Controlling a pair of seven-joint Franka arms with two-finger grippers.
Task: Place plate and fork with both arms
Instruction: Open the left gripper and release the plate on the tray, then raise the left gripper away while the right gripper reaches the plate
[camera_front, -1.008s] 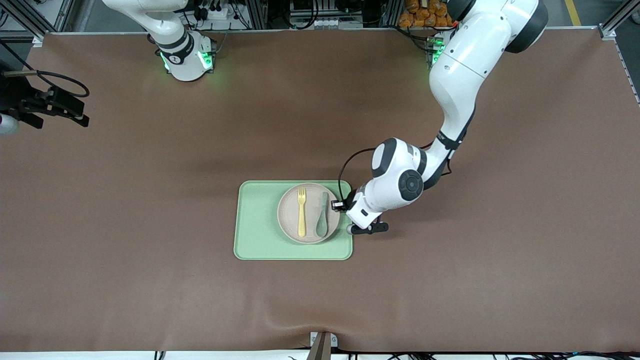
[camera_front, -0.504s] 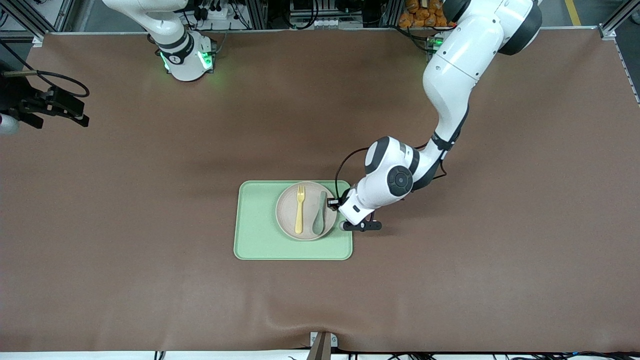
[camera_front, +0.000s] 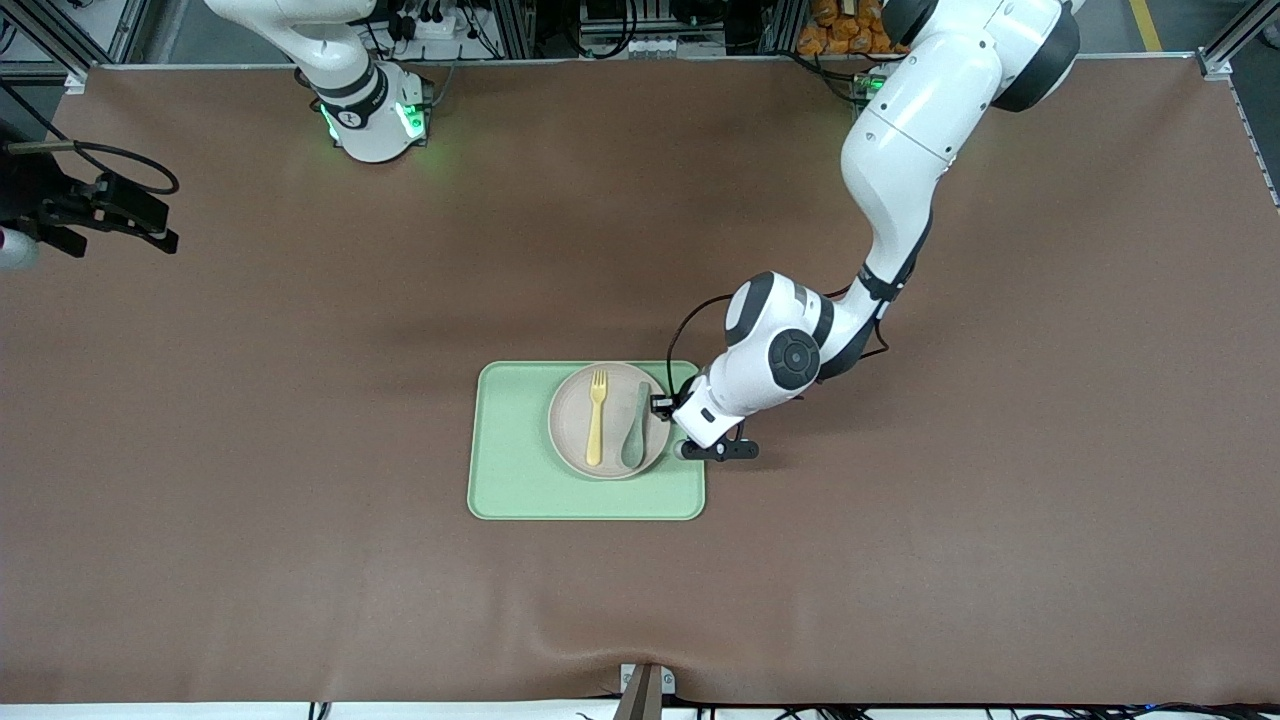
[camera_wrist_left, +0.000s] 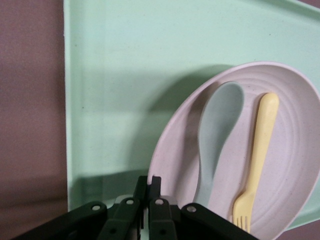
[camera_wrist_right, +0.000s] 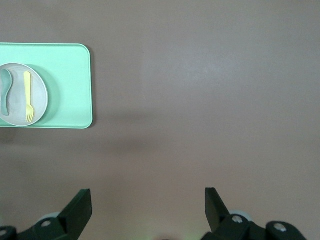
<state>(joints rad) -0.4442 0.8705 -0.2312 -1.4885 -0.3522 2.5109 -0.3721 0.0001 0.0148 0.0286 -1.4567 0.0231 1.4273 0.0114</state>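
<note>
The beige plate (camera_front: 570, 425) lies on the light-green tray (camera_front: 510, 450) with the pale-yellow fork (camera_front: 596, 418) and a grey-green spoon (camera_front: 634, 428) on it. My left gripper (camera_front: 670, 430) is at the plate's edge toward the left arm's end, mostly hidden under its wrist. In the left wrist view the gripper (camera_wrist_left: 150, 182) is shut on the plate's (camera_wrist_left: 295, 165) rim, with the fork (camera_wrist_left: 257, 155) and spoon (camera_wrist_left: 217, 130) beside it, and the plate casts a shadow on the tray (camera_wrist_left: 125, 65). My right gripper (camera_wrist_right: 147, 205) is open and empty, waiting high over the right arm's end of the table.
The brown table mat (camera_front: 900, 560) surrounds the tray. The right wrist view shows the tray (camera_wrist_right: 70, 85) with the plate (camera_wrist_right: 37, 97) from afar. A small fixture (camera_front: 640, 690) sits at the table edge nearest the front camera.
My left gripper and the plate, with fork and spoon on it, have shifted a little toward the right arm's end over the tray. The right arm has not moved.
</note>
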